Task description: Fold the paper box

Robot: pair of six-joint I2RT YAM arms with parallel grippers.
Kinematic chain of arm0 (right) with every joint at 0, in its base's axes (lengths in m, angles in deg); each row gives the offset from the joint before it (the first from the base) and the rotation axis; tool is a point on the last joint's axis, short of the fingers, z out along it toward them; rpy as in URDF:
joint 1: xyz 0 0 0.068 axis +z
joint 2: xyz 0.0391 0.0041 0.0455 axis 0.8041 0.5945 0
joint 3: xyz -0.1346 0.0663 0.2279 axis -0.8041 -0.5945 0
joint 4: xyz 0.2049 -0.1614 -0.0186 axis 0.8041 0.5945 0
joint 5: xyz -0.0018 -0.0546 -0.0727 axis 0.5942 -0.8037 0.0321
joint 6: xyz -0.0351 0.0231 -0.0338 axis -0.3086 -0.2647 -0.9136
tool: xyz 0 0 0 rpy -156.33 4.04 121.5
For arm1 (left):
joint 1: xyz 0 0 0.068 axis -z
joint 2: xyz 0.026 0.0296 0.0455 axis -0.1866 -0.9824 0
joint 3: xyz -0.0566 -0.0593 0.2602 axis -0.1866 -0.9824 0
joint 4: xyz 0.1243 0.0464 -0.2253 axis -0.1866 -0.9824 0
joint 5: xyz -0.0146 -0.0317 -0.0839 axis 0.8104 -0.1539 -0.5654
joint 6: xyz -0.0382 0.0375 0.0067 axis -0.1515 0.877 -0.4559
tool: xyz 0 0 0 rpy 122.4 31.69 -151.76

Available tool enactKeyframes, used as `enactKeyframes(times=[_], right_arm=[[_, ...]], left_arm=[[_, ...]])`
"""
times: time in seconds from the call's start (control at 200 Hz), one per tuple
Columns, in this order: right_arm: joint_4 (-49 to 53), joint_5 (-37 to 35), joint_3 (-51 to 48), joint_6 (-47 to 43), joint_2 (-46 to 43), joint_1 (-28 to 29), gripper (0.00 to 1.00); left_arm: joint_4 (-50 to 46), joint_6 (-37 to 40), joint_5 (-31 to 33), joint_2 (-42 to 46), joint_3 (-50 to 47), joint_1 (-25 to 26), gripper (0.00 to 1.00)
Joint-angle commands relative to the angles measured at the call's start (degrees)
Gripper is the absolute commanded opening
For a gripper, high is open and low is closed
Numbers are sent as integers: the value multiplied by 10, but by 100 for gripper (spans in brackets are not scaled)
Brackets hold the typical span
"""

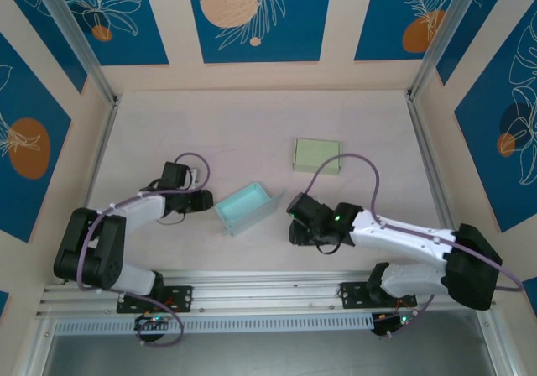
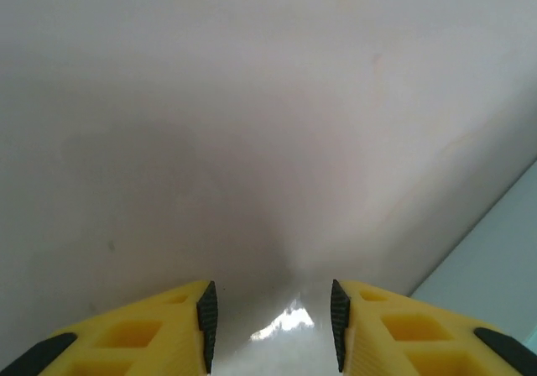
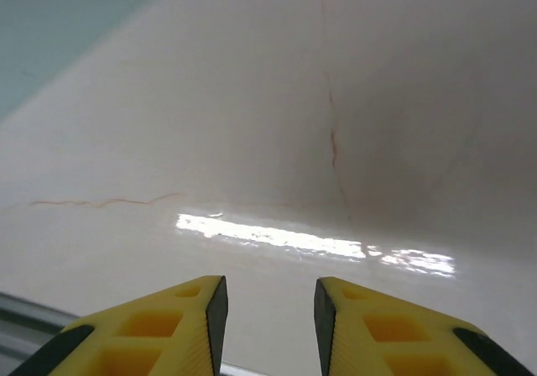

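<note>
In the top view a pale blue paper box (image 1: 247,207), shaped like an open tray, sits on the white table (image 1: 210,124) near the middle of the frame. A flat pale green rectangular piece (image 1: 317,155) lies above and to the right of it, apart from it. The left gripper (image 1: 204,200) hangs just left of the box. In its wrist view the yellow fingers (image 2: 168,326) are parted with only bare tabletop between them and the box's edge at lower right. The right gripper (image 1: 295,223) is in motion above the table just right of the box, its jaws likewise parted on nothing. A grey metal rail (image 1: 268,288) crosses the bottom.
</note>
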Motion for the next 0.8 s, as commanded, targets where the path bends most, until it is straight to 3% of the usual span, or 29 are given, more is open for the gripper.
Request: enactKeyframes(times=[0.0, 0.285, 0.68, 0.795], right_arm=[[-193, 77, -30, 72, 45, -6, 35], [-346, 138, -3, 36, 192, -69, 34], [-342, 181, 146, -89, 329, -203, 35], [-336, 223, 199, -119, 374, -246, 35]], left_arm=[[11, -36, -18, 21, -29, 27, 42], [50, -94, -10, 68, -76, 90, 41], [181, -189, 43, 71, -124, 189, 41], [234, -205, 59, 49, -117, 225, 42]])
